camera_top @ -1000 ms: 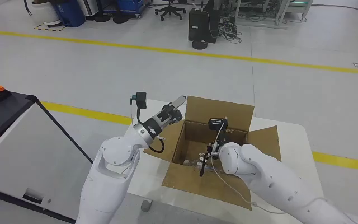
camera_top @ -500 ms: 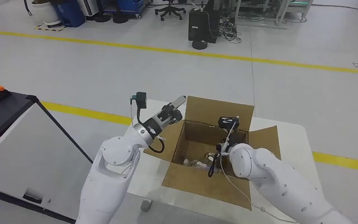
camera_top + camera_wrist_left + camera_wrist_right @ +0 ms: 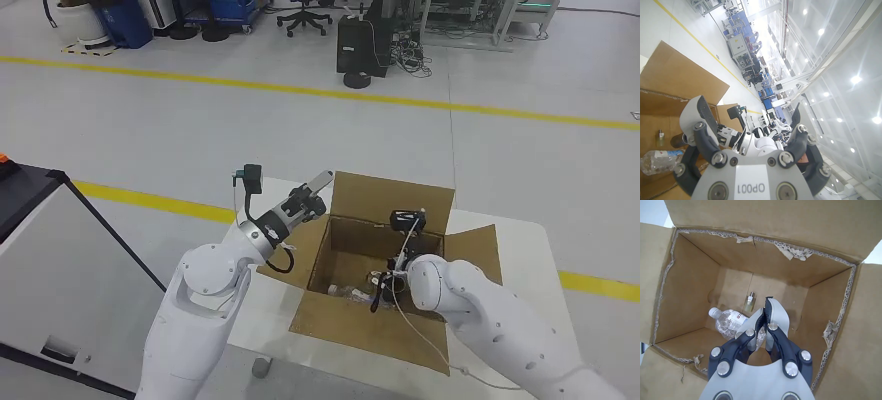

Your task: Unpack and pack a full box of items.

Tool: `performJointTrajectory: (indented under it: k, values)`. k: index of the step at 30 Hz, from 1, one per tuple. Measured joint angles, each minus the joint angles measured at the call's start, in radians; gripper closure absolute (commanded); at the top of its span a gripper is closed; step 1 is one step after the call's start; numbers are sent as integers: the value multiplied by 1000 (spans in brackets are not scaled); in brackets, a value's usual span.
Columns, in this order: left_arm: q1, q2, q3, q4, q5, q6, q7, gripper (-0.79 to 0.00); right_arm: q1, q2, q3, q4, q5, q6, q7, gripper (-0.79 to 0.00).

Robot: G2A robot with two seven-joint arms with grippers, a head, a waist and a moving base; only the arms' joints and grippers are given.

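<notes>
An open cardboard box [image 3: 391, 196] stands on the white table [image 3: 520, 240], flaps spread. On its floor lie a crushed clear plastic bottle [image 3: 726, 321] with a white cap and a small yellowish vial [image 3: 749, 303] with a metal top. My right gripper [image 3: 765, 308] hangs inside the box just above the bottle, fingers pressed together with nothing seen between the pads. From above, the right gripper [image 3: 378, 294] is near the box's middle and the bottle [image 3: 347, 292] lies beside it. My left gripper [image 3: 317, 192] is open in the air over the box's left flap, holding nothing.
The box walls [image 3: 687, 285] are torn along their top edges and close in around my right gripper. A black-framed stand [image 3: 40, 200] is off the table's left side. Bare tabletop shows to the right of the box.
My right arm shifted right inside the box, then eased slightly back left. The bottle stayed on the box floor. The left arm has not moved.
</notes>
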Motion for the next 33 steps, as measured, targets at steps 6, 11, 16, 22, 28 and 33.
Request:
performJointTrajectory:
  k: [6,11,16,22,28,33]
  values:
    - [0,0,0,0,0,0,0,-785,1,-10,6,5,1,-1,0,-785]
    - [0,0,0,0,0,0,0,-785,-42,3,75,-61,20,-2,-6,-785]
    - [0,0,0,0,0,0,0,-785,-102,23,173,-125,79,-57,4,-785]
    - [0,0,0,0,0,0,0,-785,-218,63,388,-188,225,-215,11,-785]
    - [0,0,0,0,0,0,0,-785,-309,82,540,-169,366,-328,54,-785]
    - [0,0,0,0,0,0,0,-785,-239,72,438,-96,234,-275,110,-785]
